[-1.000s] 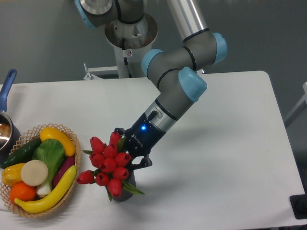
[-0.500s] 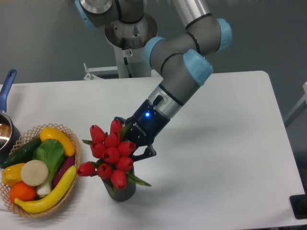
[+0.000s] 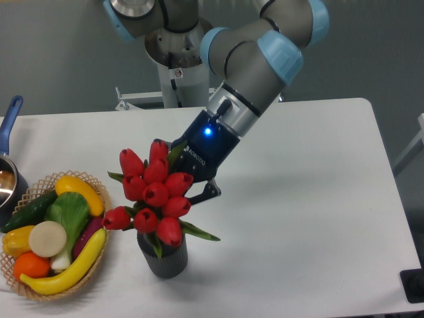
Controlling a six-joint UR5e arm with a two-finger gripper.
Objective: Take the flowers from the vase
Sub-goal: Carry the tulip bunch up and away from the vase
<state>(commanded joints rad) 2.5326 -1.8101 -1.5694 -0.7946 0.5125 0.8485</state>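
Clamped on the flowers (image 3: 154, 195) just behind the buds, jaws of the gripper (image 3: 189, 189) pinching the bunch from about 2 o'clock. Raised above the vase (image 3: 163, 256) but not judged clear: lowest buds almost at the rim, stems hidden. Left to do: lifting higher, free of the cup. Wicker basket (image 3: 99, 255) at 9 o'clock, untouched.

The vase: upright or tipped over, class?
Upright. The vase stands on its base on the table, open rim up, with the flowers rising above it in the gripper.
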